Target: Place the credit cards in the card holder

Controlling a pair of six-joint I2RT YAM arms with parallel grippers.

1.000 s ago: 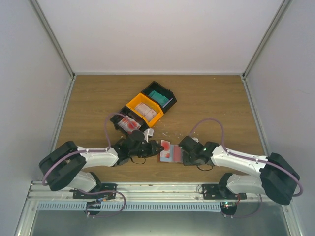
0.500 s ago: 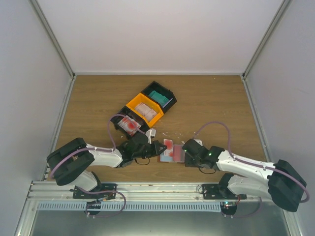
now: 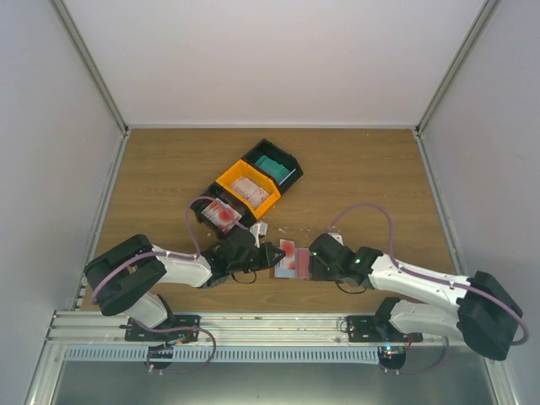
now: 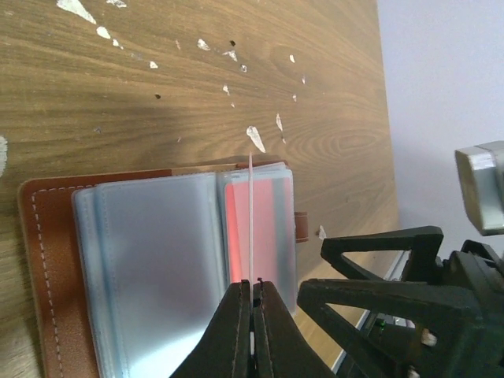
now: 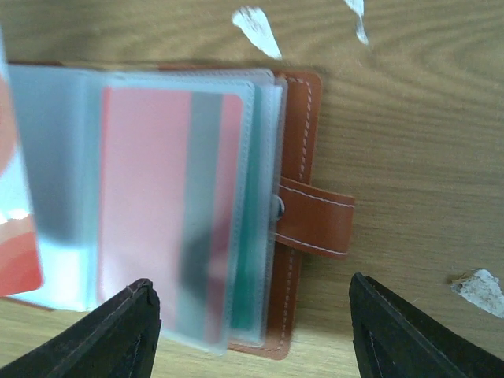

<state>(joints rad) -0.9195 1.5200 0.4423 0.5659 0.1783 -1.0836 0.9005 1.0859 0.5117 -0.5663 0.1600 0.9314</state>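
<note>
Misfeed can occur: the left gripper (image 4: 252,319) pinches a credit card (image 4: 250,213) edge-on over the card holder (image 4: 43,260), while the right gripper (image 5: 252,335), fingers wide apart, steadies nothing.

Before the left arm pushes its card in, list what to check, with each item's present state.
1. Grip on the card: left gripper is shut on a credit card, seen edge-on. Ok.
2. Card holder lies open on the table with its clear sleeves exposed. Ok.
3. Card over the holder: it extends over the sleeves. Ok.
4. Card's edge lined up with a pocket mouth. Cannot tell.
5. Target sleeve free: the top sleeve on the strap side already holds a pink card. Not ok for that one.
6. Right gripper is open and straddles the holder; whether it touches it, cannot tell.
</note>
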